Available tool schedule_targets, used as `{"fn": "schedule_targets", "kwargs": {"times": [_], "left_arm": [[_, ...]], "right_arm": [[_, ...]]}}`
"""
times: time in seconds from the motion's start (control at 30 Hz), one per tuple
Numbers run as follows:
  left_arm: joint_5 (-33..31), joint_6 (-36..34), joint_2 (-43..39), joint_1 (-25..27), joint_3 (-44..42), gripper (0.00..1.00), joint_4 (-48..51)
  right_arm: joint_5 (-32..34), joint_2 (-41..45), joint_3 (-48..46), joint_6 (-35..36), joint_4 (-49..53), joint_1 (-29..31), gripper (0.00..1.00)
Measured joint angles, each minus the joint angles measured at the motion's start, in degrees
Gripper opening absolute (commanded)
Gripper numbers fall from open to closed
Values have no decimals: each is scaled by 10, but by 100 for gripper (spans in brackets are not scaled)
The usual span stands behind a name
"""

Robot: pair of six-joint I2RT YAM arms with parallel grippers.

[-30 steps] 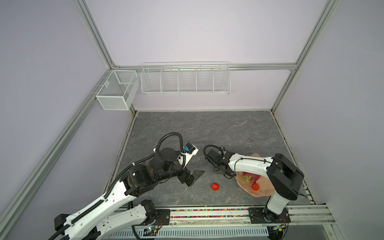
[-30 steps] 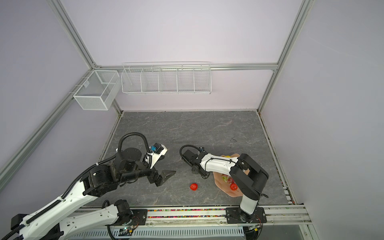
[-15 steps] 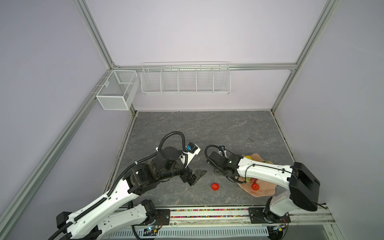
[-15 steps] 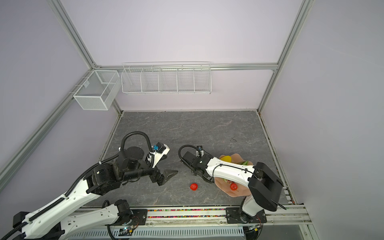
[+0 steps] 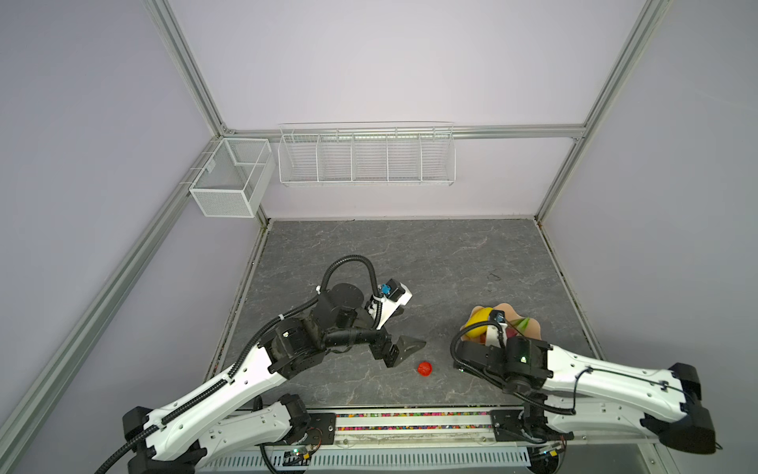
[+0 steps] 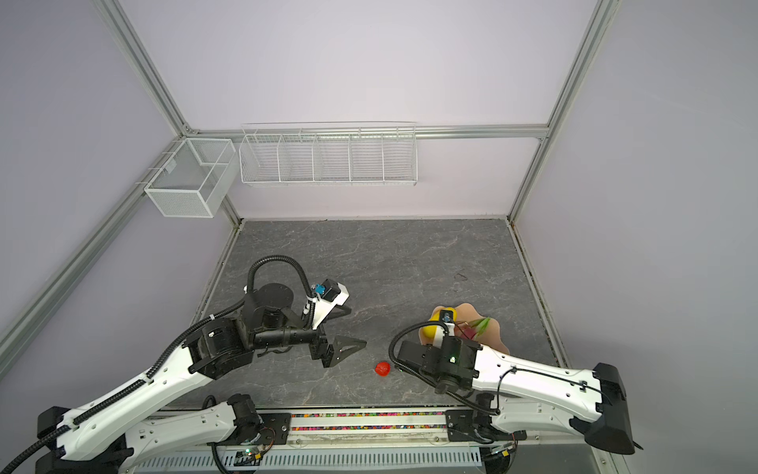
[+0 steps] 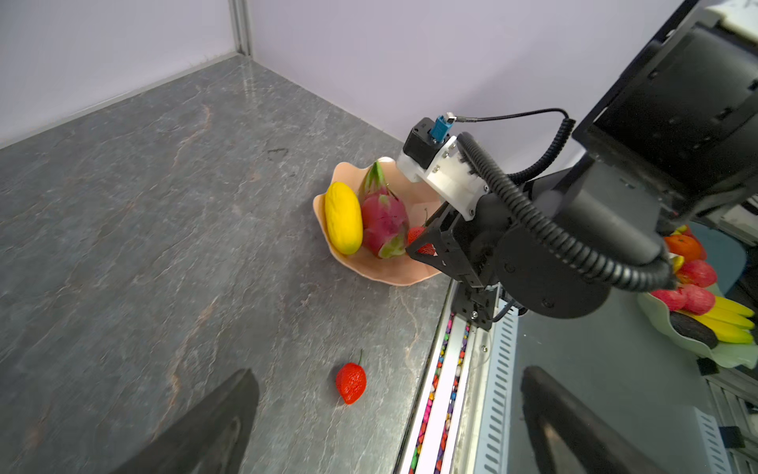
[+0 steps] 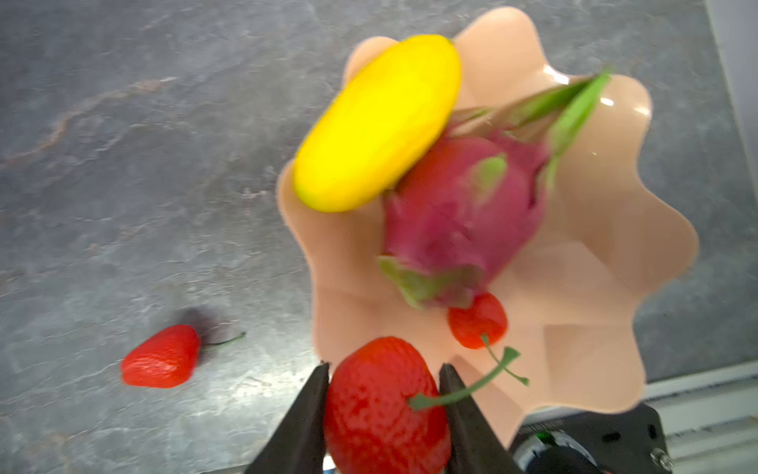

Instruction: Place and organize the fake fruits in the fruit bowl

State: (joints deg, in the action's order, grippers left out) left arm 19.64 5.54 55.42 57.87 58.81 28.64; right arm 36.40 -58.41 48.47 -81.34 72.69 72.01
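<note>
Right gripper [image 8: 384, 369]: we're pinching held strawberry [image 8: 381, 414], hanging over edge of bowl [image 8: 594, 246]. Yellow fruit [image 8: 377, 123], dragon fruit [image 8: 463, 213], second strawberry [image 8: 476, 320] already sitting in bowl. Left gripper [image 7: 387, 373] gaping wide, empty, near loose strawberry [image 8: 160, 357] on table [image 8: 123, 164]. We're judging: two berries remaining.

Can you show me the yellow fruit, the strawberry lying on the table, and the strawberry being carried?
yellow fruit [image 7: 343, 218], left wrist view, middle of its ridged skin.
table strawberry [image 7: 351, 382], left wrist view, centre of its red body.
carried strawberry [image 8: 377, 418], right wrist view, centre of its red body.
</note>
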Motion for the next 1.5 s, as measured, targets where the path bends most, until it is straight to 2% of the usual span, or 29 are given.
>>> {"fn": "schedule_targets", "kwargs": {"times": [0.17, 0.43, 0.77, 0.93, 1.13, 1.5], "left_arm": [[54, 0, 64, 0, 2, 99, -34], [81, -2, 77, 0, 2, 100, -47], [76, -3, 71, 0, 2, 99, -31], [57, -18, 53, 0, 2, 99, 26], [42, -26, 33, 0, 2, 99, 64], [21, -13, 33, 0, 2, 100, 79]], "right_arm": [[7, 15, -33, -77, 59, 2, 34], [4, 4, -77, -79, -3, 2, 35], [-21, -28, -97, -60, -81, 2, 37], [-23, -39, -99, -60, -96, 2, 44], [-22, -38, -108, -60, -98, 2, 52], [-4, -23, -81, -49, -60, 2, 60]]}}
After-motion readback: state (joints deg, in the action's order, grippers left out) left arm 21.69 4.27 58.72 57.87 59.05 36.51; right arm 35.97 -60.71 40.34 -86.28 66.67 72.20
